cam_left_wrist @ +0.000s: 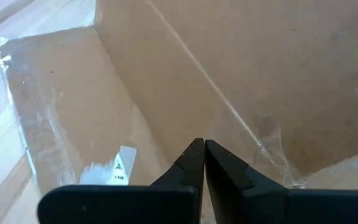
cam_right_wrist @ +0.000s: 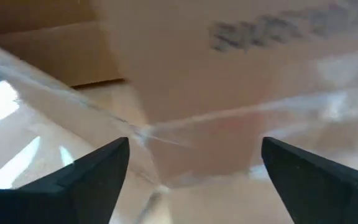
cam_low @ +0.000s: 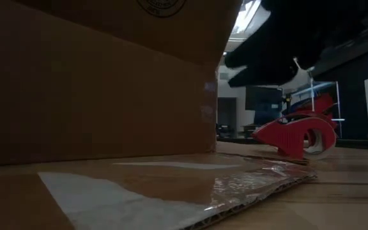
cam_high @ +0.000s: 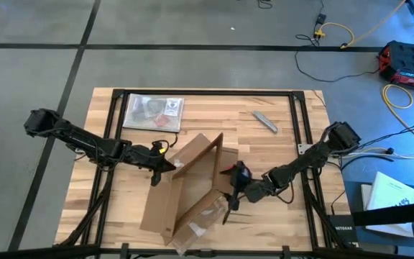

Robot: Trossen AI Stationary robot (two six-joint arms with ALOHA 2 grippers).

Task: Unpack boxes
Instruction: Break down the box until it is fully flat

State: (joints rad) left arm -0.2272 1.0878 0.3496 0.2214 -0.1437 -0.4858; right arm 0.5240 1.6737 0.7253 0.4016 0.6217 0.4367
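The brown cardboard box (cam_high: 189,187) stands open in the middle of the table, one panel raised (cam_high: 200,155) and a taped flap (cam_low: 190,185) lying flat on the tabletop. My left gripper (cam_high: 165,164) is shut at the box's left side, its fingertips (cam_left_wrist: 194,152) slanting down at the taped cardboard. At the box's right side my right gripper (cam_high: 230,203) is open wide, and its fingers (cam_right_wrist: 114,158) frame a taped cardboard face (cam_right_wrist: 197,81). Nothing lies between them. My left gripper's shut fingertips point slanting down, from the table's left, at the crease between two cardboard faces (cam_left_wrist: 185,134). I cannot tell whether they touch the cardboard.
A red tape dispenser (cam_low: 296,135) stands just right of the box, close to my right gripper. A clear plastic bag with printed contents (cam_high: 153,111) lies at the far left of the table. At the far right lies a small grey tool (cam_high: 265,121).
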